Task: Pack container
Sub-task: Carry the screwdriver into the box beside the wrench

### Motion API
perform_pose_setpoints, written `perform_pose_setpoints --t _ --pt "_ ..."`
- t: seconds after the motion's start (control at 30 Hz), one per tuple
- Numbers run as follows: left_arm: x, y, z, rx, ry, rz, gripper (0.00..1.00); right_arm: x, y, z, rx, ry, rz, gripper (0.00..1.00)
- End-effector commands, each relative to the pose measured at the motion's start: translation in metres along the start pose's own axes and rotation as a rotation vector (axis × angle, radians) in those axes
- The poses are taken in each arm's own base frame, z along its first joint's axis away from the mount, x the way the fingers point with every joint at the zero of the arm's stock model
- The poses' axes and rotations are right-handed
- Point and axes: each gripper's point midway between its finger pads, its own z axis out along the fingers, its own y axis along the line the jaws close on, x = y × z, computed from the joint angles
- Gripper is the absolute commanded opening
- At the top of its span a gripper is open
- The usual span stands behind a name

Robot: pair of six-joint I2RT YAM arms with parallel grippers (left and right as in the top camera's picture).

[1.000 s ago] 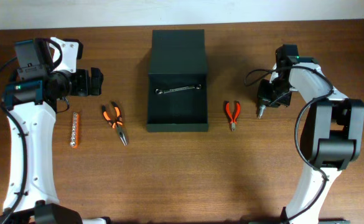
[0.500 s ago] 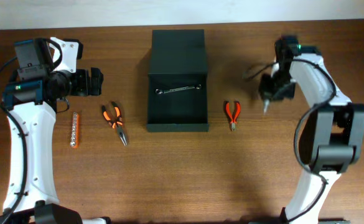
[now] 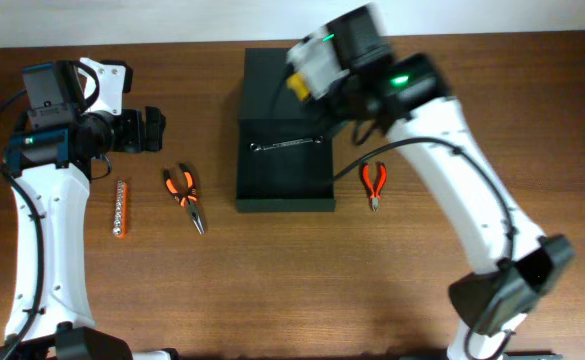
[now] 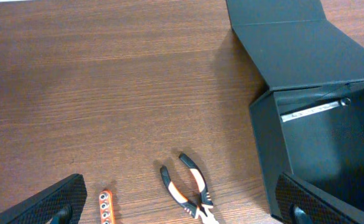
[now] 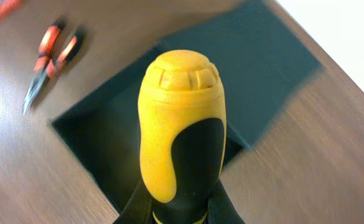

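Mid-desk nr far edge: container (image 3: pixel 284 206), lid flapped back, w/ wrench (image 3: pixel 287 145) already inside. Over it, yellow-black screwdriver (image 5: pixel 178 124) pinched in rt jaws. Lt jaws spread wide, empty, nr left edge. Left to pack: red pliers (image 3: pixel 374 183), orange pliers (image 3: pixel 184 192), bit strip (image 3: pixel 120 207). Approx a quarter done, by the look.

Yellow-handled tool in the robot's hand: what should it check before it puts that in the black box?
1. Flap open: ok. The container has its flap folded back.
2. Grip: ok. The right fingers are shut on the yellow-handled tool.
3. Tool above the opening: cannot tell. The overhead view is blurred there; it looks nearer the flap end.
4. Room inside: ok. Only a wrench lies in there, with bare floor beside it.
5. Left fingers out of the way: ok. They are open and off to the side, away from the container.
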Motion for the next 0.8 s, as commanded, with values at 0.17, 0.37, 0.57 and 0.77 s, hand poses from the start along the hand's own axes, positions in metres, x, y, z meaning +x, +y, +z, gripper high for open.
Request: perform_pose_setpoints --t 0.17,0.37,0.57,0.77 --pt "-0.004 0.002 -0.002 -0.001 -0.002 0.014 0.99 0.030 0.040 0.086 -0.154 0.154 -0.594 0.06" --pt "-0.002 0.001 -0.002 0.000 0.005 0.013 1.00 0.060 0.040 0.132 -0.247 0.225 -0.809 0.09" --pt "-0.002 0.001 -0.002 0.000 0.005 0.013 1.00 0.080 0.033 0.173 -0.274 0.260 -0.830 0.09" --pt "-0.002 0.001 -0.002 0.000 0.005 0.013 1.00 0.083 0.007 0.199 -0.217 0.246 -0.804 0.11"
